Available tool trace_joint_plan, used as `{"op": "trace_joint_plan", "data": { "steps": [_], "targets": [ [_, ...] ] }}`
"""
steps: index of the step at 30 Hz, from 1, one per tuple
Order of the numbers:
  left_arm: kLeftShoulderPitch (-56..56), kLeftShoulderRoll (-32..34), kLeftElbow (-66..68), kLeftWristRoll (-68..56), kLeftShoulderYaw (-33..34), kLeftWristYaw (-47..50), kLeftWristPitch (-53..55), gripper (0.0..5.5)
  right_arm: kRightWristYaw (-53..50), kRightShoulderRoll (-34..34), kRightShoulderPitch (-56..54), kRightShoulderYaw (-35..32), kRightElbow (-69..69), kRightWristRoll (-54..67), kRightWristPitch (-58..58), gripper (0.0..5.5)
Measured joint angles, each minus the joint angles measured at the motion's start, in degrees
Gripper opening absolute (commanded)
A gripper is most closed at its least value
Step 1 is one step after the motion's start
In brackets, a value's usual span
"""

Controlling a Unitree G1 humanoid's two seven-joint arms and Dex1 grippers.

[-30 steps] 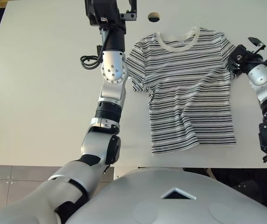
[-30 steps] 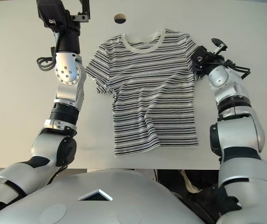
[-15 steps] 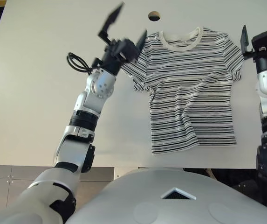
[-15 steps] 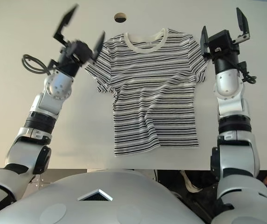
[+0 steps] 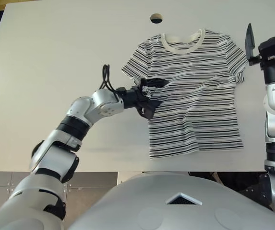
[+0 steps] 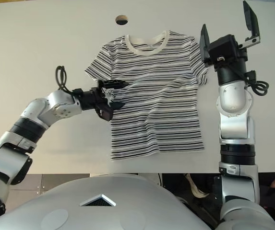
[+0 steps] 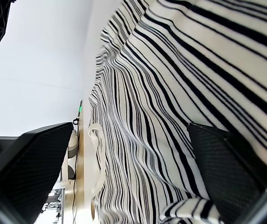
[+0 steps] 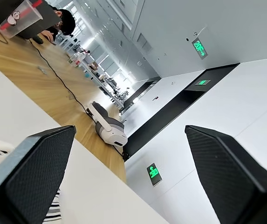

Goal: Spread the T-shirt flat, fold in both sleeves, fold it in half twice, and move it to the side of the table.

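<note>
A black-and-white striped T-shirt (image 5: 195, 91) lies face up on the white table (image 5: 46, 72), collar at the far side, both sleeves spread out. My left gripper (image 5: 150, 95) is low at the shirt's left edge, just under the left sleeve. It is open, with its fingers (image 7: 26, 172) wide apart and striped cloth (image 7: 180, 84) bunched between them. Creases run from that spot across the chest. My right gripper (image 6: 227, 29) is raised above the table beside the right sleeve, open, its fingers pointing up with nothing between them.
A round hole (image 5: 156, 18) sits in the table just beyond the collar. The table's front edge (image 5: 127, 171) runs close under the shirt's hem. Bare white tabletop stretches to the left of the shirt.
My left gripper dropped from above the left sleeve to the shirt's left edge and pushed into the cloth, creasing it. My right gripper rose from the right sleeve and is still moving.
</note>
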Motion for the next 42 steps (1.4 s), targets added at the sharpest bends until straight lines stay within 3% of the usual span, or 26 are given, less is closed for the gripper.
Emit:
{"op": "trace_joint_plan", "data": {
  "steps": [2,9,18,24,28,33,37,42],
  "targets": [
    [2.9,4.5,-3.1,-1.4,2.0,-0.7,0.2,4.58,0.4,0.5,0.7,0.6,-0.3,-0.9,0.2,4.33],
    [10.0,10.6,-9.6,-5.4,6.1,-3.1,2.5,4.58,3.3,1.0,2.3,2.7,-3.0,-2.2,0.4,4.33],
    [17.5,12.4,-15.6,-8.3,12.6,-3.4,5.3,4.58,5.8,1.1,2.5,2.9,-5.6,-2.7,0.5,4.33],
    [22.6,12.1,-27.0,-19.4,17.1,-4.6,6.7,4.58,8.9,1.0,1.7,4.9,-6.5,-3.2,0.3,4.33],
    [23.6,8.4,-33.3,-30.7,25.0,-2.5,13.2,4.58,17.1,-8.0,12.0,9.7,-9.6,-4.4,-12.0,4.33],
    [20.2,4.1,-24.0,-27.2,34.4,8.2,22.1,4.58,21.4,-14.9,26.8,8.2,-16.2,1.4,-24.1,4.33],
    [19.2,4.0,-13.1,-18.5,33.2,13.7,23.0,4.58,23.3,-16.4,28.9,7.2,-15.7,-0.5,-24.9,4.33],
    [18.5,2.8,-10.9,-17.5,32.8,15.7,22.3,4.58,25.5,-16.6,30.8,11.1,-12.1,-7.0,-25.0,4.33]
  ]
}}
